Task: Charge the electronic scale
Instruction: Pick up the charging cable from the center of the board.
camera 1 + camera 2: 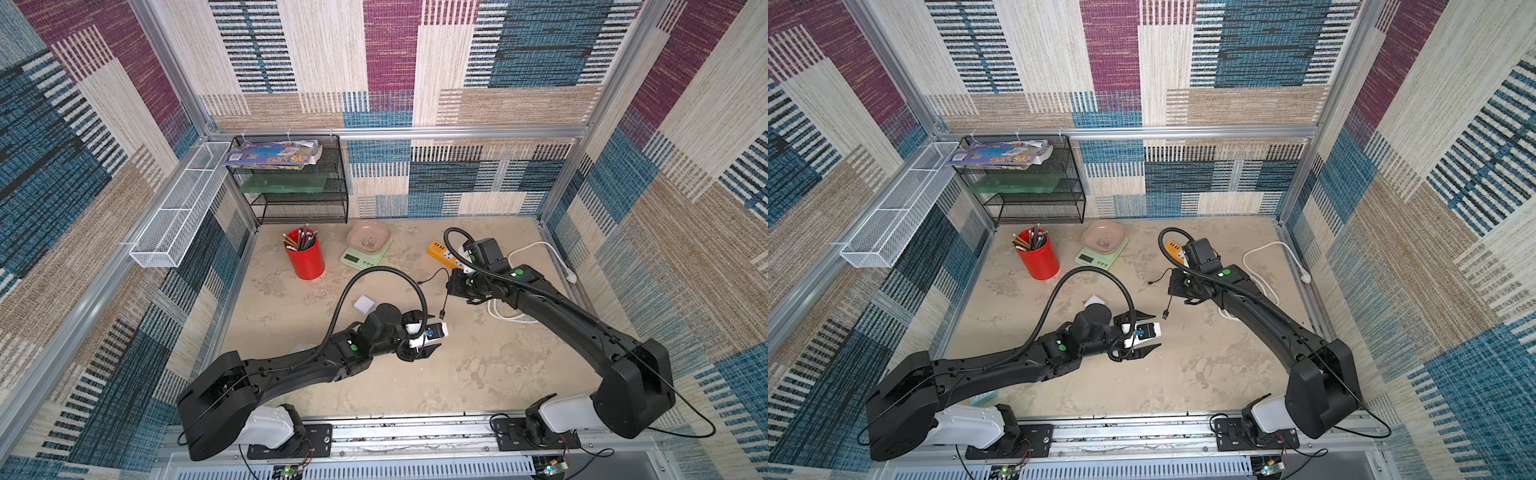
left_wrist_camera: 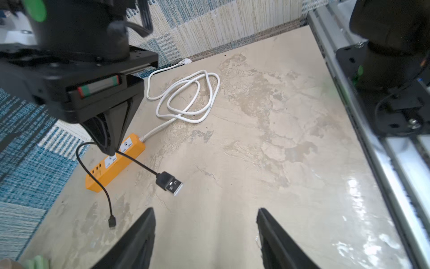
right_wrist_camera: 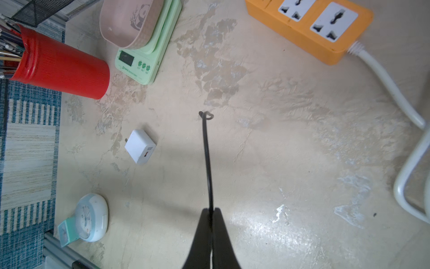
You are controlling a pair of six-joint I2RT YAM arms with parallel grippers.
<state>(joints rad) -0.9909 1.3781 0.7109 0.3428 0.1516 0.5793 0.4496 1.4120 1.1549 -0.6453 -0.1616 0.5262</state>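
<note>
The walls around are covered with woven cloth in blue, beige and dark red blocks. The desk (image 1: 478,374) is a pale beige surface with a mottled, stone-like pattern.

The electronic scale (image 1: 362,254) is a small, flat, pale mint-green body. It carries a pinkish-beige rounded-square tray (image 1: 369,237) with a panda picture. It stands in the far part of the desk, just to the right of a red cylindrical holder (image 1: 308,259) full of pencils, and does not touch it. An orange plastic power strip (image 1: 439,250) lies well apart on its right. The long axis of the scale goes from near to far, with the far end turned a little to the right. The dark display (image 3: 126,58) and the green buttons are on the near end, so the front points to the near edge and slightly left. The tray covers the far part.

The right claw (image 3: 210,212) is pressed together on a thin black cable (image 3: 207,158). It is close to the power strip and apart from the scale. The cable hangs from it in two parts, one ending in a wide USB plug (image 2: 169,184) and the other in a small plug (image 2: 112,223).

The left claw (image 2: 205,209) has its jaws apart and holds nothing. It is at the middle of the desk, nearer than the scale. The wide plug is near, in front of its fingertips and not between them. A white cube charger (image 3: 140,146) lies on the desk beside the left wrist.
</note>
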